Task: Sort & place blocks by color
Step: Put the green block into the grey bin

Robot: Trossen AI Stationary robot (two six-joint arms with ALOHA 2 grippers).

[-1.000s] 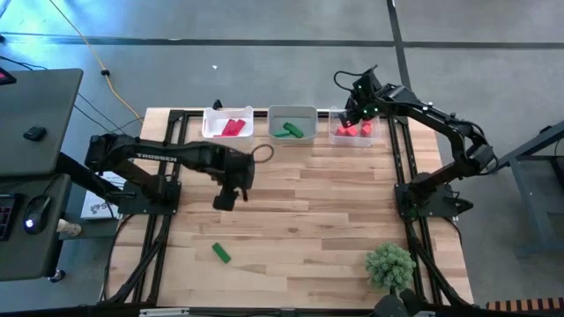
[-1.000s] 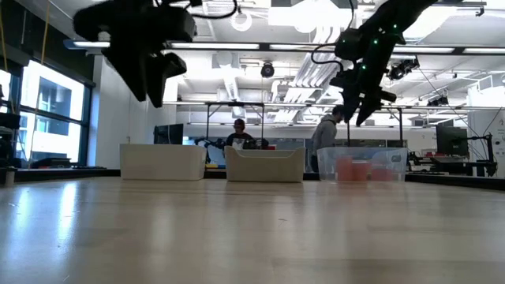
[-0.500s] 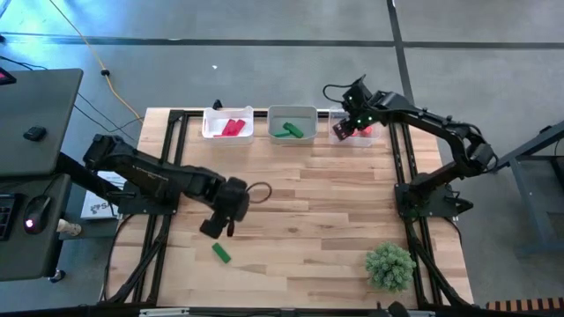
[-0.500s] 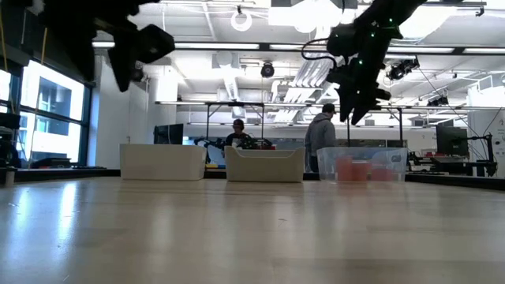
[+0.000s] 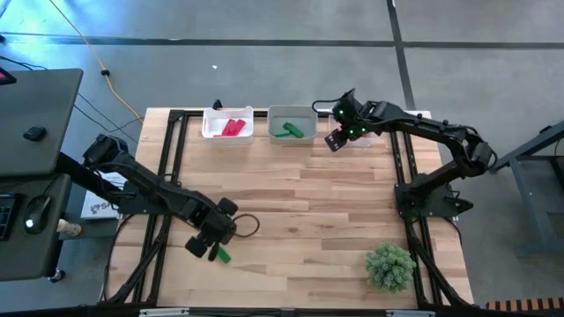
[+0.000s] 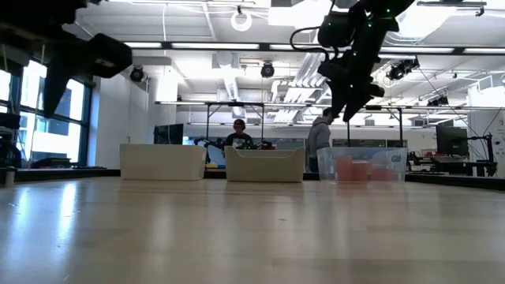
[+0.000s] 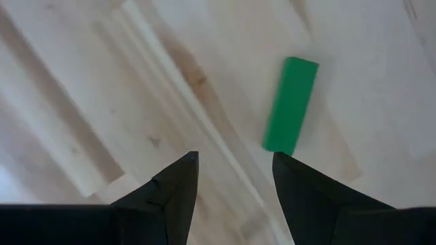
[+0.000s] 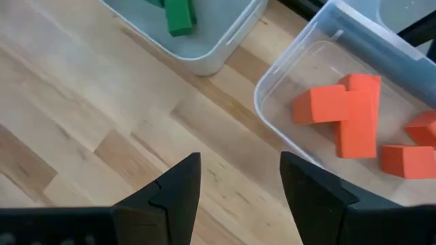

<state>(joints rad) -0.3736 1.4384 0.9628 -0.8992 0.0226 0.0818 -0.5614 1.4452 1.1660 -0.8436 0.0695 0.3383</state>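
A green block (image 7: 291, 105) lies flat on the wooden table (image 5: 317, 211) near its front left; it also shows in the high view as the green block (image 5: 221, 255). My left gripper (image 7: 235, 180) hangs open a hand's width above the table beside that block, pointing down and touching nothing; the high view shows the left gripper (image 5: 204, 249) there too. My right gripper (image 8: 238, 180) is open and empty. It hovers over bare wood between the middle bin and the right clear bin (image 8: 300, 61), which holds several orange blocks (image 8: 354, 119).
Three bins stand along the far edge. The left bin (image 5: 227, 123) holds red blocks, the middle bin (image 5: 292, 123) green blocks, and the right bin (image 5: 370, 134) is partly under my right arm. A bushy green plant (image 5: 389, 264) stands at the near right. People stand in the room beyond.
My left gripper has swung from the table's middle toward the near left, sinking and rolling a little, and now stands by the green block. My right gripper has drifted from over the right bin toward the table's left and near side. Both stay open.
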